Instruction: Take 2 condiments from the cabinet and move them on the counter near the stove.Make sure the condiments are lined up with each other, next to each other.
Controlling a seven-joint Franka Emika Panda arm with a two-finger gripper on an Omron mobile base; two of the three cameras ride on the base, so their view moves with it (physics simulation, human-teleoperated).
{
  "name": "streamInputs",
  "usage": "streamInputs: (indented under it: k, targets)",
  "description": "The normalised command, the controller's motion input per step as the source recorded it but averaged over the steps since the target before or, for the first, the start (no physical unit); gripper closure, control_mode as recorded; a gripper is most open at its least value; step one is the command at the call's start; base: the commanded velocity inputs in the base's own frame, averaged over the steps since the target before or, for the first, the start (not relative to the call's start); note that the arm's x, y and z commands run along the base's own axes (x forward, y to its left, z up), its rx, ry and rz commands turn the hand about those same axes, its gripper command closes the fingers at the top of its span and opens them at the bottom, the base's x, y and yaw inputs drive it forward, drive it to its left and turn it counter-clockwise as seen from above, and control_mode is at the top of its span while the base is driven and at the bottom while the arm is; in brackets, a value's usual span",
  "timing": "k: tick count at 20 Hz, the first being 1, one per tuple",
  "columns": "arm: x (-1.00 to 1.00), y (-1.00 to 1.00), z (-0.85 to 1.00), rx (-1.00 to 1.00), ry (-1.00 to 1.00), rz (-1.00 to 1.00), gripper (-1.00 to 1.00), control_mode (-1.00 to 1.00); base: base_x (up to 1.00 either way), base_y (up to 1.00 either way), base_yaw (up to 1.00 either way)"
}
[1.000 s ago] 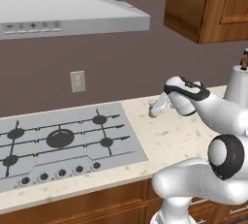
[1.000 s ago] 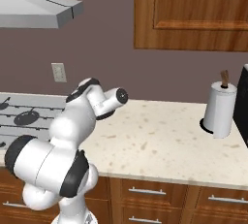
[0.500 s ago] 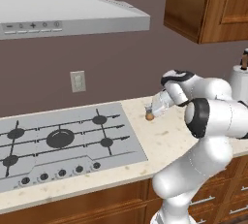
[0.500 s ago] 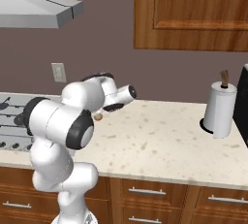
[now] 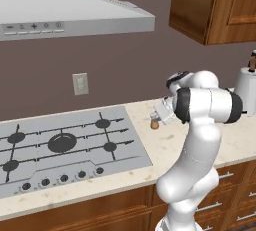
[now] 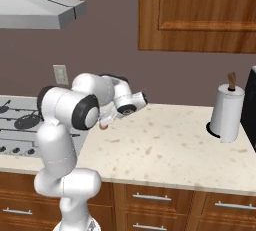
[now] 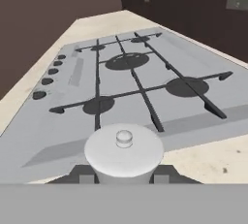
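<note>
So up close in the hand view, the gripper (image 7: 124, 178) is pinching the little shaker (image 7: 124, 152) – you're looking right down on its whitish round top with a small knob in the middle, and the dark fingers sit snug on either side of it. Just past it is the stove (image 7: 145, 92), grey top with black burners and a row of dark knobs along one edge.

From the left base view, the shaker (image 5: 155, 123) shows as a small tan-brown thing at the end of the gripper (image 5: 158, 118), low over the counter (image 5: 165, 147) and just beside the right edge of the stove (image 5: 65, 145). Can't tell if it's actually touching the stone or sitting a hair above it. The right base view has the same shaker (image 6: 103, 124) tucked partly behind the arm's elbow, near the edge of the stove (image 6: 20, 125).

Further right on the counter (image 6: 170, 145), well apart from all that, a paper towel roll (image 6: 226, 111) stands upright. Above it hangs the wood cabinet (image 6: 197, 12), and a range hood (image 5: 70, 15) sits over the stove, with a wall outlet (image 5: 80, 83) below it.
</note>
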Motion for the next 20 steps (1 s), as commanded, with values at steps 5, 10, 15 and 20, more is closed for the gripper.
streamInputs:
  k: [5, 10, 15, 20]
  targets:
    - [-0.02, 0.00, -0.33, 0.10, -0.03, 0.10, 1.00, -1.00, 0.00, 0.00, 0.00]
    - [0.00, 0.02, -0.22, 0.10, -0.07, 0.07, 1.00, -1.00, 0.00, 0.00, 0.00]
    - [0.00, 0.01, -0.14, 0.08, -0.08, 0.06, -1.00, -1.00, 0.00, 0.00, 0.00]
    - [0.00, 0.04, -0.06, 0.04, -0.08, 0.02, -1.00, -1.00, 0.00, 0.00, 0.00]
